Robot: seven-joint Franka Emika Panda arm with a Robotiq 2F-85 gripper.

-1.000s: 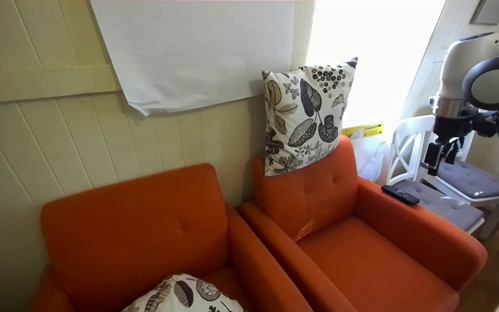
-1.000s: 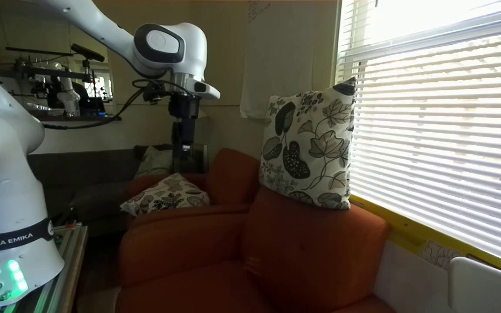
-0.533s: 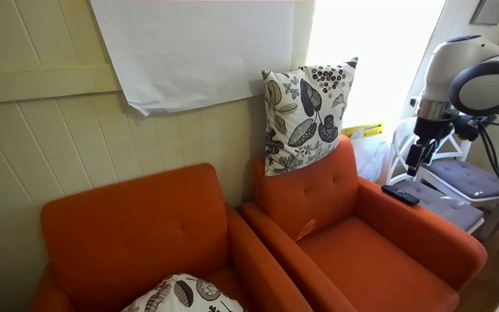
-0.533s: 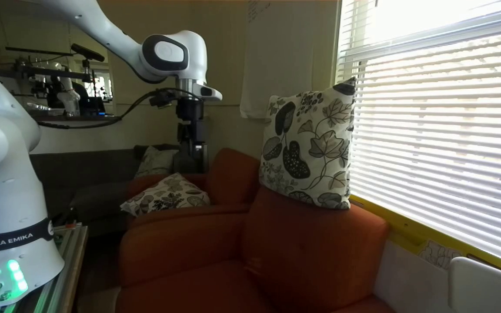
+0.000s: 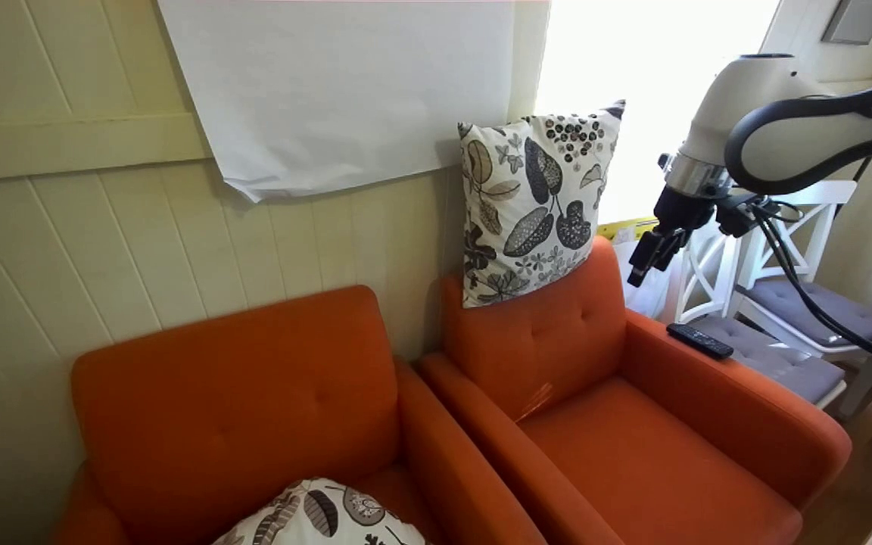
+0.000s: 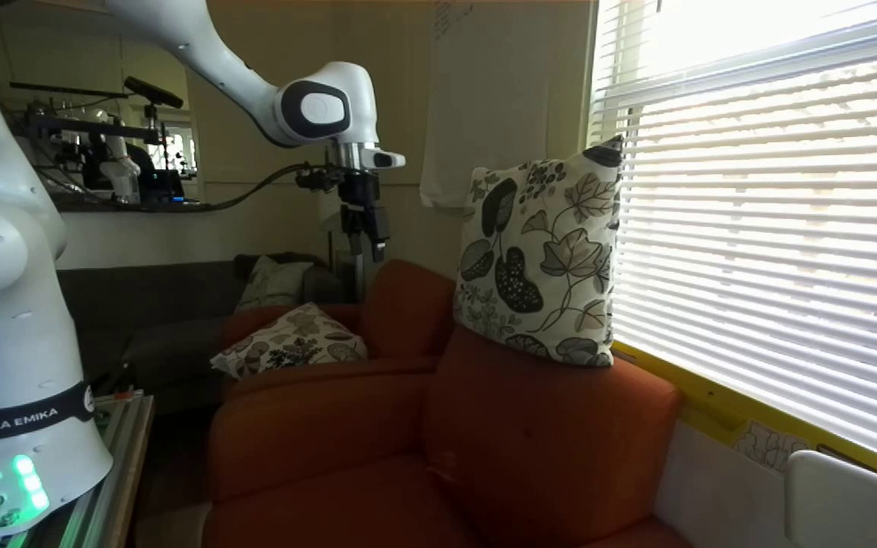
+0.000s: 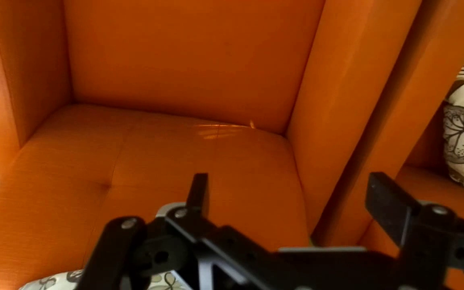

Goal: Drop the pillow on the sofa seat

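An orange armchair [image 5: 663, 454] carries the pillow [image 5: 542, 204] atop its backrest [image 5: 557, 348] and a remote [image 5: 699, 341] on one armrest [image 5: 773, 401].

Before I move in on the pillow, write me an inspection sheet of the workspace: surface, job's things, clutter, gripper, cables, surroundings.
Surface: sofa seat, flat orange fabric, cut off by the frame edge in both exterior views.
Job's things: pillow perched on top of the backrest, not on the seat.
Clutter: black remote on the armrest; second leaf-print cushion on the neighbouring armchair.
Gripper: gripper open, in the air, holding nothing, apart from the pillow in both exterior views.
Cables: black cable hanging in a curve from the arm, not touching the pillow.
Surroundings: bright window blinds; white chairs with grey pads; paper sheet on the wall.
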